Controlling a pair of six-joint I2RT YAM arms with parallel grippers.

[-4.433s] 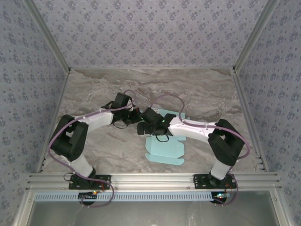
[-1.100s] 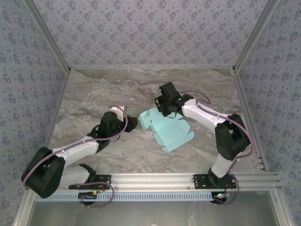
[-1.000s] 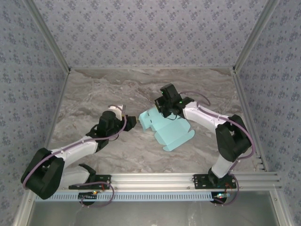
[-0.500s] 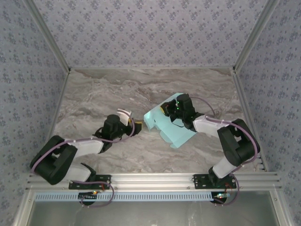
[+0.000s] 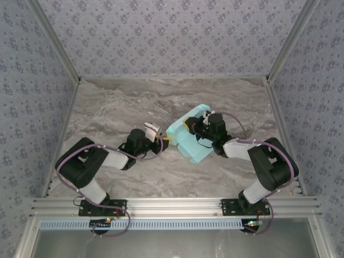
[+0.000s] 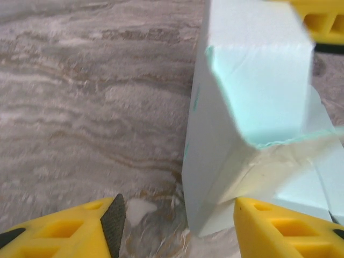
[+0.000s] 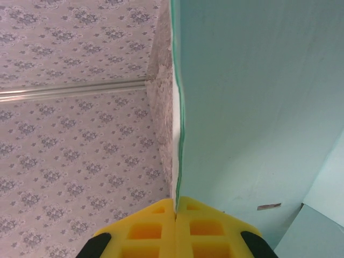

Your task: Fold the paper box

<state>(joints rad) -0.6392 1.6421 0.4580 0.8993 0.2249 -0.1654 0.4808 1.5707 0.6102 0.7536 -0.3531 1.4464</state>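
The paper box (image 5: 185, 141) is a pale aqua card sheet, partly folded and tipped up on edge in the middle of the marble table. My right gripper (image 5: 193, 124) is shut on its upper edge; in the right wrist view the yellow fingers (image 7: 161, 226) pinch the thin card edge (image 7: 178, 134), with the aqua panel (image 7: 258, 107) to the right. My left gripper (image 5: 163, 141) stands open at the sheet's left corner. In the left wrist view the folded panel (image 6: 242, 97) rises between my left gripper's (image 6: 177, 228) yellow jaws, its lower corner inside the gap and not pinched.
The marble table (image 5: 107, 107) has free room left and behind the sheet. Wallpapered walls (image 5: 172, 37) close in the back and both sides. An aluminium rail (image 5: 172, 204) runs along the near edge by the arm bases.
The right gripper has tipped the sheet up from nearly flat and drawn it toward the back. The left arm has advanced right until its jaws straddle the sheet's left corner.
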